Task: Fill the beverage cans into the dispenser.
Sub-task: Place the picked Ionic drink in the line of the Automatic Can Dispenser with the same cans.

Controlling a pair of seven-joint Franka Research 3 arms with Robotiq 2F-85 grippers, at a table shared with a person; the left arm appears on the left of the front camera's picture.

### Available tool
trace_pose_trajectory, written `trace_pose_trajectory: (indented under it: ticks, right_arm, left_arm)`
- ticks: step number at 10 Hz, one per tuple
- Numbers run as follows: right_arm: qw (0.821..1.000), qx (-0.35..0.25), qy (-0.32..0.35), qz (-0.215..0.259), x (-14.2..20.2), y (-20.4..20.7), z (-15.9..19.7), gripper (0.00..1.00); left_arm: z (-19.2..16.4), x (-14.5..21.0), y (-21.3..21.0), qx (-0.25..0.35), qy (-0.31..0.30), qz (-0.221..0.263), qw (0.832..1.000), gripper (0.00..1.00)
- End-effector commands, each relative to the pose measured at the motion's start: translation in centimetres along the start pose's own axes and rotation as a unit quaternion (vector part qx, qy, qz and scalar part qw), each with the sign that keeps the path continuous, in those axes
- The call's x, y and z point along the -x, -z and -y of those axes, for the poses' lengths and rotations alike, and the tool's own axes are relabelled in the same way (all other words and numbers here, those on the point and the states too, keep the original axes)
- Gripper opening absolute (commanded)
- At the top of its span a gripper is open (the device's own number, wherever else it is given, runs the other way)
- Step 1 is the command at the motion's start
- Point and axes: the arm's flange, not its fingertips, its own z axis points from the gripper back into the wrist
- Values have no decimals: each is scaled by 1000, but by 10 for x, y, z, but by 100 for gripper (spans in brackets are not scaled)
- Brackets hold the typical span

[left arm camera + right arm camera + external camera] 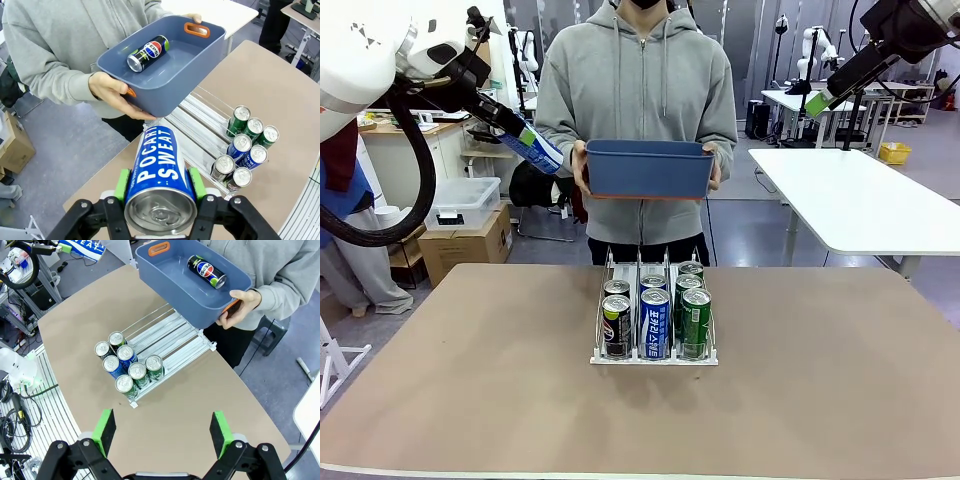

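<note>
1. L hand [160,184] clenched on blue-white can [159,170], green pads on both sides. Can is up in the air, well above table [470,380], near the bin's end.
2. R hand [162,426] released, fingers wide, nothing btwn them. It's high over the table.
3. Dispenser [655,357] sits mid-table. At its front, upright: 2 black cans [617,325] in left lane, 2 blue cans [655,320] in mid lane, 3 green cans [695,318] in right lane.
4. Person [640,90] grips blue bin [650,170] at both ends, above and behind dispenser. Loose black can [148,52] lies on its side inside.
</note>
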Motion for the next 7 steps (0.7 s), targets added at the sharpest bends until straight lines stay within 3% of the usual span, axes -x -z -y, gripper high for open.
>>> trace_pose_trajectory:
  ticks: [1,6,7]
  right_arm:
    - [1000,-4,0,2,0,0,0,100]
    - [1000,-4,0,2,0,0,0,100]
    - [1000,-4,0,2,0,0,0,100]
  left_arm:
    - [-3,1,-2,1,4,6,1000,55]
    - [0,0,0,0,0,0,1000,55]
    - [5,2,5,-7,-37,-46,998,57]
